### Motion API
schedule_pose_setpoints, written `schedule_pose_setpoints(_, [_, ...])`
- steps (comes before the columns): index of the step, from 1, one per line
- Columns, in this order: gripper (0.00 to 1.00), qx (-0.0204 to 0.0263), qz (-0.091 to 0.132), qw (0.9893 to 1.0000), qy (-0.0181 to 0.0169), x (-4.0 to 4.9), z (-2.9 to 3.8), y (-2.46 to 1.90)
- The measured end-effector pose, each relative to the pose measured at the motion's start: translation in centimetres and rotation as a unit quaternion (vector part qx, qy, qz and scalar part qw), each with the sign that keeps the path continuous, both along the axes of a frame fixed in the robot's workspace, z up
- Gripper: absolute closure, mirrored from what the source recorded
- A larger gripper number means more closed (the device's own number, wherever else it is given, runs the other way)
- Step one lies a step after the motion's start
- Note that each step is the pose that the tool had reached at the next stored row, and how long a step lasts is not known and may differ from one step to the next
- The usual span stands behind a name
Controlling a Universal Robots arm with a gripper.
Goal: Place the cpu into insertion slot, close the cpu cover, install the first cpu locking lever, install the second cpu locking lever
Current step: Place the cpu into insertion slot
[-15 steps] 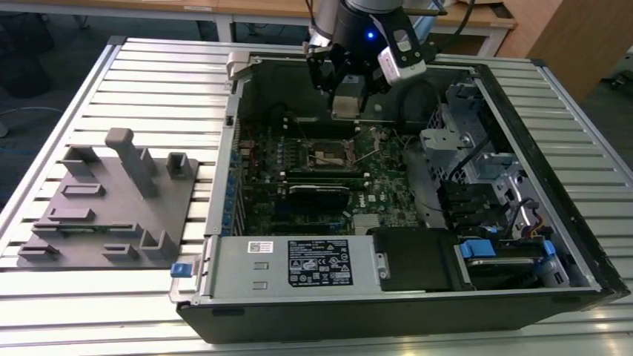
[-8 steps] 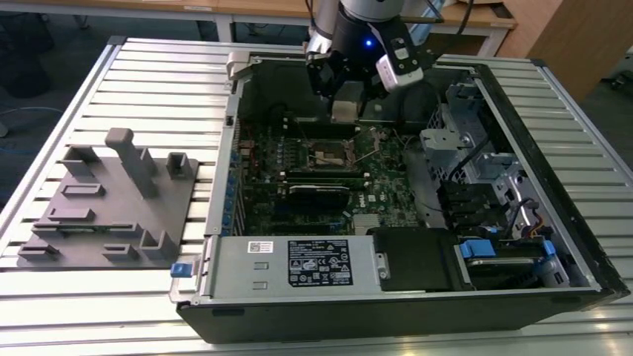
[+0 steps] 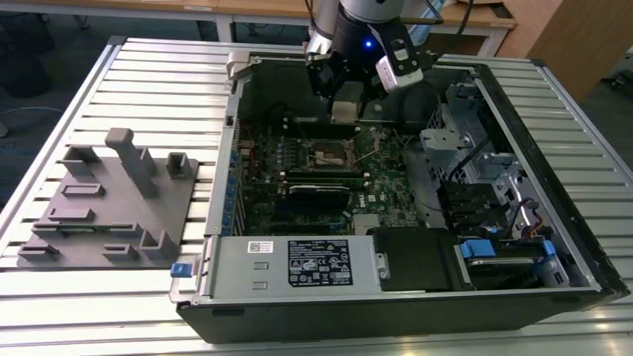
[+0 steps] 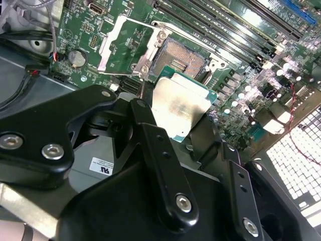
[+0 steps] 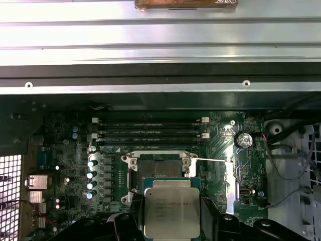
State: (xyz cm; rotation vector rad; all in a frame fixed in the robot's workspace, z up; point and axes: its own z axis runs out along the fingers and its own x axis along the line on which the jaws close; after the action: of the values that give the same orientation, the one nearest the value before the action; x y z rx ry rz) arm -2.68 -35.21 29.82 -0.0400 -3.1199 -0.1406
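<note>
The cpu [image 5: 172, 207]: flat dull-silver square, green-rimmed, in the gripper [image 5: 172, 223].

Dull brushed metal top on the cpu [image 5: 172, 213], matt black fingers [image 4: 159, 165], glossy green circuit board [image 5: 223, 145], ribbed bare-metal table [image 3: 158, 96].

The computer case [image 3: 396, 320] lies on the surface [image 3: 148, 74], a fixture block [image 3: 104, 215] at the exterior view's left of it. Inside, over the motherboard [image 3: 388, 194], the claw [image 3: 345, 111] grips the cpu [image 5: 172, 210] just beside the insertion slot [image 5: 160, 166].
</note>
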Motion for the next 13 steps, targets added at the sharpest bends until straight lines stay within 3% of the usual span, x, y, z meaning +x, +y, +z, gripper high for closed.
schedule_pose_setpoints(5, [0.46,0.0001,0.000,1.0000,-0.0001,0.00,-0.22,0.00])
schedule_pose_setpoints(13, [0.46,0.0001,0.000,1.0000,0.0000,0.00,-1.22,0.00])
